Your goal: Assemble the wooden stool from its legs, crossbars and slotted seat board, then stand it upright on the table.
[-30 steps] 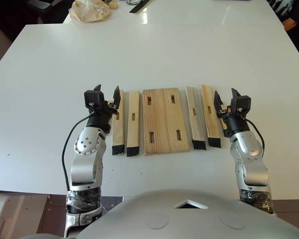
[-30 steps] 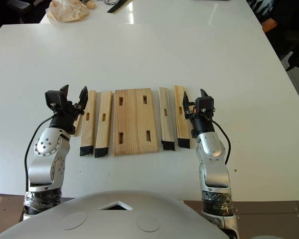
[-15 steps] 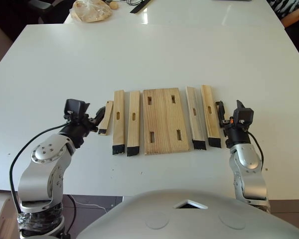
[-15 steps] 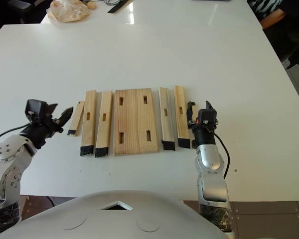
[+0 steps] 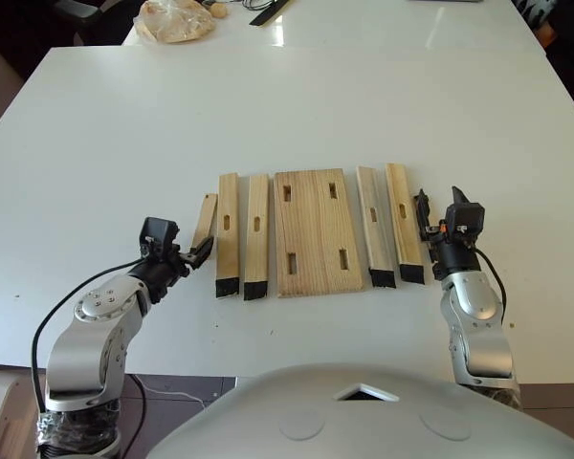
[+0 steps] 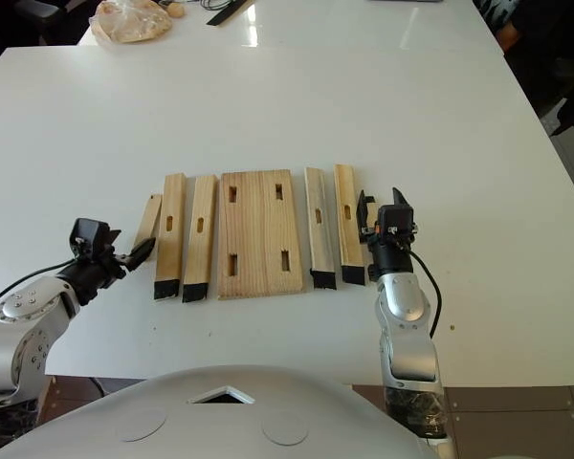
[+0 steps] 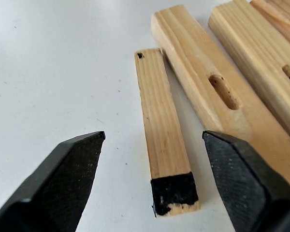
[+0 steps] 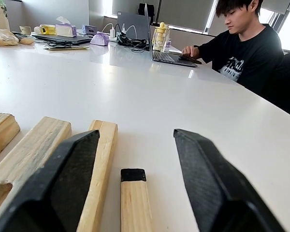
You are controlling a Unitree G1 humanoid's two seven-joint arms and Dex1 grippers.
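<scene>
The slotted seat board (image 5: 312, 232) lies flat mid-table. Two slotted legs (image 5: 228, 232) (image 5: 256, 234) lie along its left side, and two more (image 5: 371, 225) (image 5: 402, 220) along its right. A short crossbar (image 5: 205, 222) with a black end (image 7: 174, 191) lies outside the left legs. My left gripper (image 5: 193, 253) stands open just in front of that black end, its fingers (image 7: 63, 179) either side of the crossbar's line and apart from it. Another black-tipped crossbar (image 8: 134, 200) lies beside the outer right leg. My right gripper (image 5: 438, 203) hangs open low over it.
A filled plastic bag (image 5: 175, 19) and dark cables (image 5: 268, 10) sit at the table's far edge. The white table (image 5: 316, 105) is bare beyond the parts. Both arms hang over its front edge (image 5: 297, 368). A laptop and small items (image 8: 154, 43) stand far off.
My left arm pulled back off the left leg, swung out left, then came in low at the crossbar's near end. My right gripper drew back slightly and stays over the right crossbar.
</scene>
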